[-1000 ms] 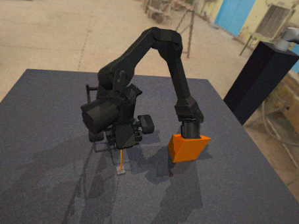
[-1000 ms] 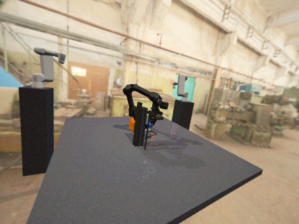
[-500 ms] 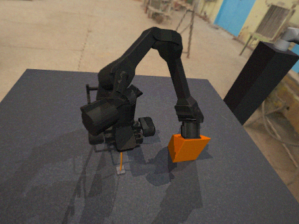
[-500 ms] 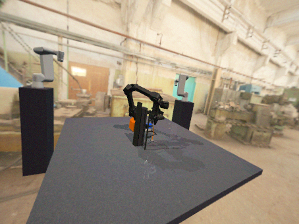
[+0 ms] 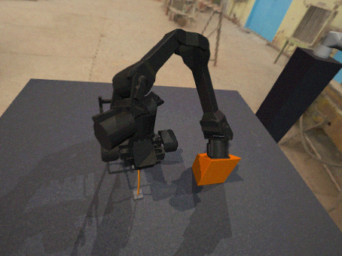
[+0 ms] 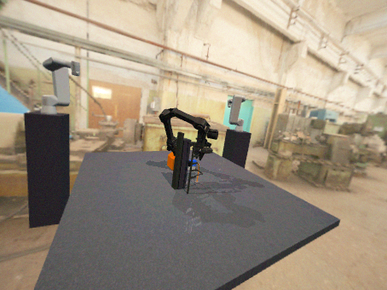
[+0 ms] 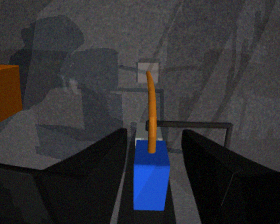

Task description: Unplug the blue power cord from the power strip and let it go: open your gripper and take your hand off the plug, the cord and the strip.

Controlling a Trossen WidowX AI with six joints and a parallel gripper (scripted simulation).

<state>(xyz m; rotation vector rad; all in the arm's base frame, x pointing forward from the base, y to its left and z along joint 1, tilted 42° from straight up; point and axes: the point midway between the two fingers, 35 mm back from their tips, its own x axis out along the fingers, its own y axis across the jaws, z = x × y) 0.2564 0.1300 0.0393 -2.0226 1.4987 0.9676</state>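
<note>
plug (image 6: 189, 163) (image 7: 150, 177): smooth matt plastic-like | tabletop (image 5: 60, 185) (image 6: 149, 227): rough, matt | cord (image 5: 138, 181) (image 7: 153, 110): smooth, rubbery-lkg

black jointed arm (image 5: 201, 83) (image 6: 185, 117), faceted segments, rounded elbow, dark cylindrical wrist housing, black tapered pincer (image 7: 154, 136)

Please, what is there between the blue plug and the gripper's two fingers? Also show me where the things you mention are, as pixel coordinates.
In the wrist view, a narrow dark gap shows on each side of the blue plug (image 7: 151, 182); no other object is seen between it and the open gripper's fingers there.
</note>
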